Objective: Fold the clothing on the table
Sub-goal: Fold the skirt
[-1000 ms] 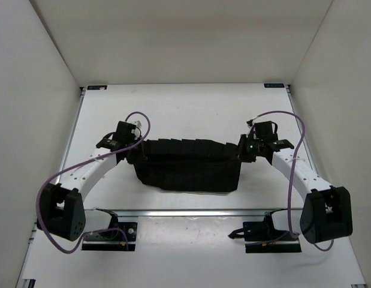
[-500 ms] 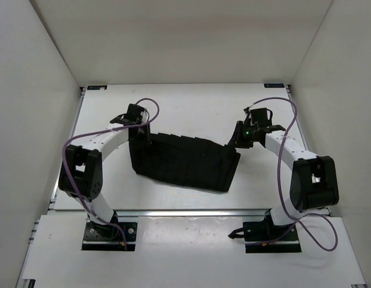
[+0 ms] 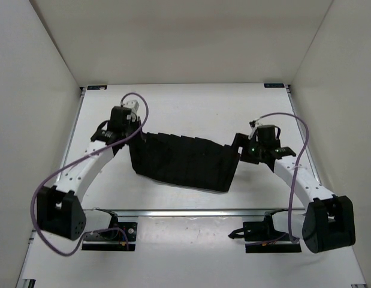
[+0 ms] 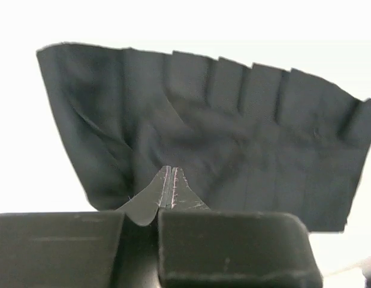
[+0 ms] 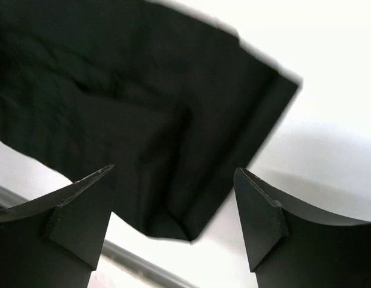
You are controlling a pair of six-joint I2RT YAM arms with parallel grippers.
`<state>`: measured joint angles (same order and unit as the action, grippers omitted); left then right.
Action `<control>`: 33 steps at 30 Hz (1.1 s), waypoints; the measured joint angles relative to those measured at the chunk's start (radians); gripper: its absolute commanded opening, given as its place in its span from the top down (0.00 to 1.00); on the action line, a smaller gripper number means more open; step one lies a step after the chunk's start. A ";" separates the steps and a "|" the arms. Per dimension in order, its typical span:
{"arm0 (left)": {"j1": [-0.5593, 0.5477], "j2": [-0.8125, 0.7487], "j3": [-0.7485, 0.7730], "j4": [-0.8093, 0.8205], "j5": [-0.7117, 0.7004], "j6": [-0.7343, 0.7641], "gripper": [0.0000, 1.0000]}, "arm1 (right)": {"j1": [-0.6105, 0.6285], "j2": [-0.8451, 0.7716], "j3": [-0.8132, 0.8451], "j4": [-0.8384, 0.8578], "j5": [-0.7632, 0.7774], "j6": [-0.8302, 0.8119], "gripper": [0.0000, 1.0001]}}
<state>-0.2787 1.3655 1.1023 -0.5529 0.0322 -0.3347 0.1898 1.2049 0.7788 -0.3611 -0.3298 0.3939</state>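
- The white table (image 3: 191,105) is walled in on three sides, with a metal rail along its near edge.
- The black pleated clothing (image 3: 182,163) lies spread across the middle of the table, closer to the near edge than the far one, and its right end sags toward that edge.
- The left gripper (image 3: 137,134) sits at the garment's far-left corner. Its jaws are pinched together on the cloth (image 4: 233,132), and creases run to the tips.
- The right gripper (image 3: 241,147) sits at the right end, jaws wide apart and holding nothing, with the garment's corner (image 5: 173,216) lying between them.
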 measured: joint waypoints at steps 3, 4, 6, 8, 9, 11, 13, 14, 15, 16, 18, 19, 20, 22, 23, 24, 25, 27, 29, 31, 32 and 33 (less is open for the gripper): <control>-0.020 -0.109 -0.160 0.040 0.069 -0.049 1.00 | 0.013 -0.053 -0.114 -0.013 -0.002 0.029 0.31; -0.031 -0.117 -0.202 0.052 0.091 -0.065 1.00 | 0.023 -0.062 -0.143 -0.010 -0.004 0.040 0.34; -0.048 -0.095 -0.267 0.077 0.133 -0.098 1.00 | 0.047 -0.075 -0.194 -0.003 -0.016 0.071 0.35; -0.056 -0.051 -0.327 0.113 0.177 -0.130 1.00 | 0.072 -0.081 -0.228 0.020 -0.027 0.104 0.32; -0.056 -0.030 -0.354 0.126 0.196 -0.146 1.00 | 0.087 -0.081 -0.239 0.030 -0.027 0.117 0.31; -0.047 0.008 -0.383 0.139 0.220 -0.168 1.00 | 0.115 -0.077 -0.246 0.035 -0.021 0.140 0.22; -0.034 0.046 -0.385 0.152 0.230 -0.179 1.00 | 0.129 -0.071 -0.246 0.040 -0.016 0.156 0.13; -0.030 0.066 -0.383 0.164 0.233 -0.183 1.00 | 0.130 -0.066 -0.246 0.040 -0.012 0.159 0.11; -0.024 0.086 -0.378 0.171 0.234 -0.186 1.00 | 0.129 -0.061 -0.246 0.040 -0.003 0.163 0.10; -0.021 0.103 -0.372 0.174 0.235 -0.187 1.00 | 0.129 -0.059 -0.246 0.037 0.006 0.164 0.09; -0.018 0.147 -0.357 0.183 0.238 -0.192 1.00 | 0.128 -0.059 -0.243 0.024 0.037 0.164 0.10; -0.018 0.166 -0.352 0.188 0.239 -0.195 1.00 | 0.128 -0.058 -0.239 0.014 0.050 0.163 0.09; -0.018 0.183 -0.349 0.191 0.242 -0.199 1.00 | 0.127 -0.053 -0.233 0.003 0.063 0.163 0.10; -0.016 0.201 -0.336 0.195 0.253 -0.206 1.00 | 0.121 -0.037 -0.224 -0.006 0.079 0.162 0.09; -0.016 0.208 -0.332 0.199 0.256 -0.210 1.00 | 0.120 -0.026 -0.221 -0.006 0.084 0.163 0.10; -0.016 0.214 -0.330 0.204 0.260 -0.216 1.00 | 0.121 -0.011 -0.219 -0.005 0.089 0.164 0.10; -0.016 0.218 -0.328 0.209 0.264 -0.220 1.00 | 0.123 0.003 -0.218 -0.005 0.092 0.164 0.10; -0.016 0.224 -0.328 0.220 0.272 -0.234 1.00 | 0.126 0.035 -0.203 -0.003 0.095 0.168 0.10; -0.016 0.229 -0.328 0.229 0.277 -0.249 1.00 | 0.135 0.066 -0.183 0.011 0.101 0.174 0.10; -0.023 0.230 -0.328 0.237 0.276 -0.265 1.00 | 0.145 0.095 -0.163 0.022 0.102 0.180 0.11; -0.029 0.230 -0.328 0.241 0.272 -0.271 1.00 | 0.147 0.107 -0.156 0.030 0.102 0.182 0.11; -0.035 0.230 -0.328 0.245 0.268 -0.277 1.00 | 0.150 0.117 -0.151 0.038 0.101 0.183 0.12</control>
<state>-0.3141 1.5955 0.7738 -0.3080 0.3004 -0.6121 0.3401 1.3220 0.6281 -0.3233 -0.2287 0.5770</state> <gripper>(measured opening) 0.016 0.890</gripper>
